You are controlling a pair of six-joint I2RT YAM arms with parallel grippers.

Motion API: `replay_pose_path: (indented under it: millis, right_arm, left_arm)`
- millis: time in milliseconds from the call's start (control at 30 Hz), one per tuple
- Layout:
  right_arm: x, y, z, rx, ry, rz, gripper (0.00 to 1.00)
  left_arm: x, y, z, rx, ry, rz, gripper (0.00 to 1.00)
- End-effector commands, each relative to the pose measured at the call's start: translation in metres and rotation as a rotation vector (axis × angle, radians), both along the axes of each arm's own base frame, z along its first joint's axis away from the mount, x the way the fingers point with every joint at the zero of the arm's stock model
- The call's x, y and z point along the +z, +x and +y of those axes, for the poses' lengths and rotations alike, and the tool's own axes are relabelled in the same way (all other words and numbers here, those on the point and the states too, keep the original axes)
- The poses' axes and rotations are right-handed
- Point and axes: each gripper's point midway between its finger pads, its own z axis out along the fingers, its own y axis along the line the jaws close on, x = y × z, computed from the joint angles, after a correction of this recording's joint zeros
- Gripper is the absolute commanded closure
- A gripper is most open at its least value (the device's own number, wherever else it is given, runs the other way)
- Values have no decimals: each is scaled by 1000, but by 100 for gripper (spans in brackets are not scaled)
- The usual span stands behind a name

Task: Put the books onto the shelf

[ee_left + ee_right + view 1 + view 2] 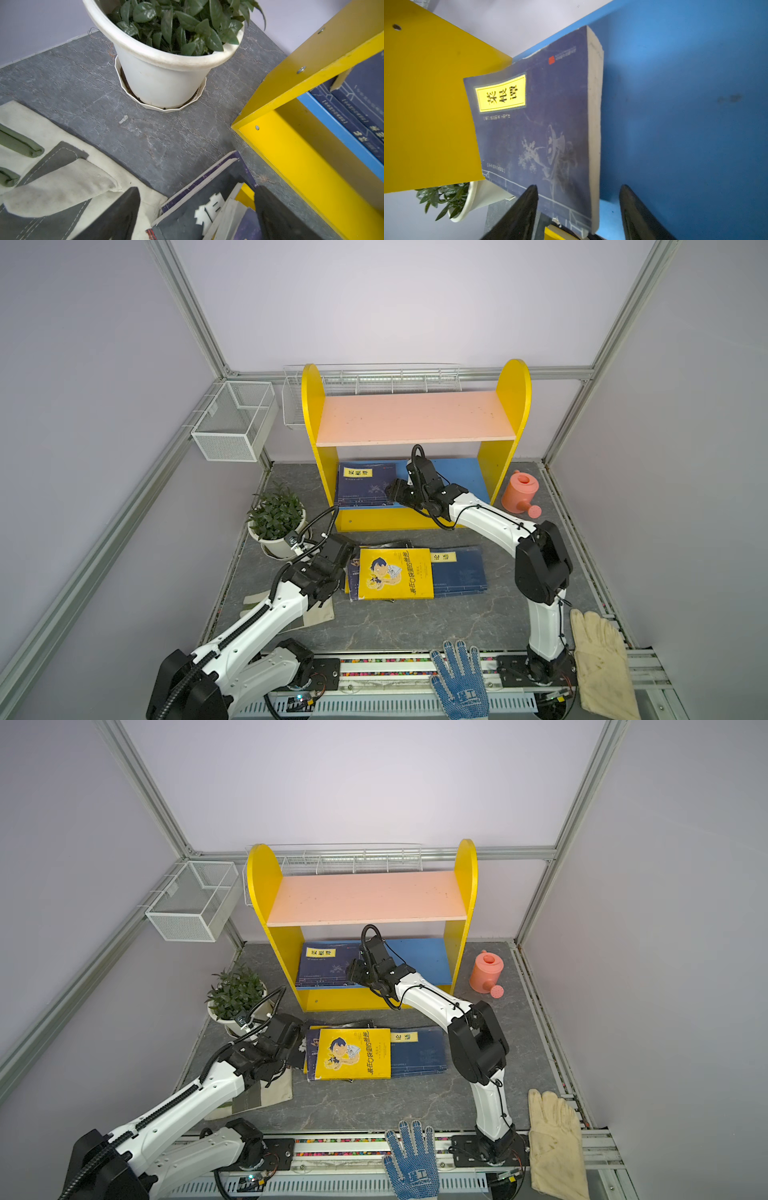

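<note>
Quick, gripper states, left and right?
Left gripper: open, holding nothing, at the book pile.
Right gripper: open, holding nothing; navy book lies on the blue board.

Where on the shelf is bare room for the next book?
The pink upper board is bare between the yellow side panels. The blue lower board is free on its right half; its left half is crowded with navy books and the right claw.

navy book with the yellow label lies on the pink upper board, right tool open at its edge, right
No: the navy book lies on the blue lower board, as both top views show. The right tool is open at its edge.
</note>
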Motion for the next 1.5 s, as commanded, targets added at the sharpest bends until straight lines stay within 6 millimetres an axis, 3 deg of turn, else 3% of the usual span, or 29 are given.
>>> replay_pose_path:
  millis: [0,233,567,733,933,1067,1200,1300,1467]
  right_arm:
    - [12,-1,-12,5,-35,-38,39]
    - [14,13,-7,45,-8,-81,61]
    - [0,14,16,151,12,-65,68]
    - [-1,4,26,205,17,-64,78]
    - [5,-9,35,253,-4,-87,79]
    - [7,-10,32,248,-22,-97,74]
    - [24,-8,20,219,-64,-160,52]
    - [45,-10,4,197,-110,-236,42]
    - [67,-36,-32,191,-188,-311,36]
  left_arm:
    - [-1,-1,3,8,4,-3,13]
    - [-3,0,1,-1,7,9,13]
    - [-3,2,0,-12,16,17,13]
    - [-4,2,-1,-13,18,21,13]
    - [-5,3,-2,-14,18,21,13]
    - [-6,6,-7,-36,6,22,13]
    - [-5,11,-14,-71,3,20,13]
    - [-3,16,-22,-139,25,22,13]
    - [-2,21,-43,-309,52,44,12]
